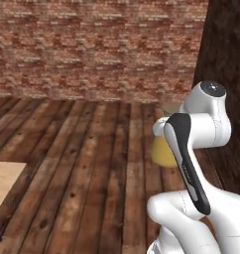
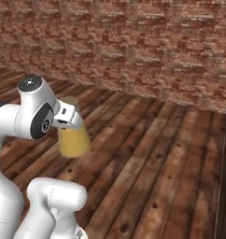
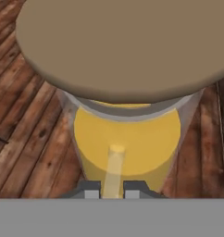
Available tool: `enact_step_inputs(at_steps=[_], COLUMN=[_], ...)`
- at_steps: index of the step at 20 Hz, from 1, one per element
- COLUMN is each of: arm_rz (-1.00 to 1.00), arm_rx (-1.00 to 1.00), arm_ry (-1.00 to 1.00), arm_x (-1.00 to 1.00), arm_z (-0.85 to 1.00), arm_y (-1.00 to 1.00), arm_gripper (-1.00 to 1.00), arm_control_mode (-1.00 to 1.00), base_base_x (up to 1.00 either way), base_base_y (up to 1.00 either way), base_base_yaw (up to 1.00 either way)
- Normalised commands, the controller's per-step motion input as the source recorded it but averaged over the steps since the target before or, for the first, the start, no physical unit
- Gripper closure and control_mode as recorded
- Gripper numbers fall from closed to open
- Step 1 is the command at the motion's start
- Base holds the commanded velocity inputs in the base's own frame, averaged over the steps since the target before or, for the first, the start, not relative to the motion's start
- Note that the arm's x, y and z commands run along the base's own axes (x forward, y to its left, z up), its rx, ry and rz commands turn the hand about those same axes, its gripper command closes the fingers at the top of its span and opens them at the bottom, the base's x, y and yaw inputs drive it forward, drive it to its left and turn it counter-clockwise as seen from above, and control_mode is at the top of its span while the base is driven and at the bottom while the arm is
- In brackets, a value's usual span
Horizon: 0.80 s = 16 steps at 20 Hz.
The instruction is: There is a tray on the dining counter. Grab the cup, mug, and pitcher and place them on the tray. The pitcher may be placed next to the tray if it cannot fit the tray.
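The gripper (image 2: 72, 120) had its jaws clamped on the pitcher (image 2: 74, 140), carried aloft beside the arm. Below it lay the plank floor (image 2: 147, 154); behind stood the brick wall (image 2: 133, 42).

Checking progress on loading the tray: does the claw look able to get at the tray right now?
Probably not. The claw is shut on the pitcher, carried above bare wooden floor by a brick wall. A corner of tan counter lies off to the left.
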Motion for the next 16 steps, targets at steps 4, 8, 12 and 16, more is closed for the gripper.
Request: enact_step_inputs(at_steps=[4,8,12,16], arm_rz=[0.00,0.00,0.00,0.00], arm_rx=[0.00,0.00,0.00,0.00], arm_ry=[0.00,0.00,0.00,0.00], arm_x=[0.00,0.00,0.00,0.00], arm_z=[0.00,0.00,0.00,0.00], arm_y=[0.00,0.00,0.00,0.00], arm_gripper=[1.00,1.00,1.00,1.00], arm_control_mode=[1.00,1.00,1.00,1.00], base_base_x=[0.84,0.71,0.55,0.70], base_base_y=[-0.93,-0.89,-0.96,-1.00], base_base_yaw=[0.17,0.19,0.44,0.65])
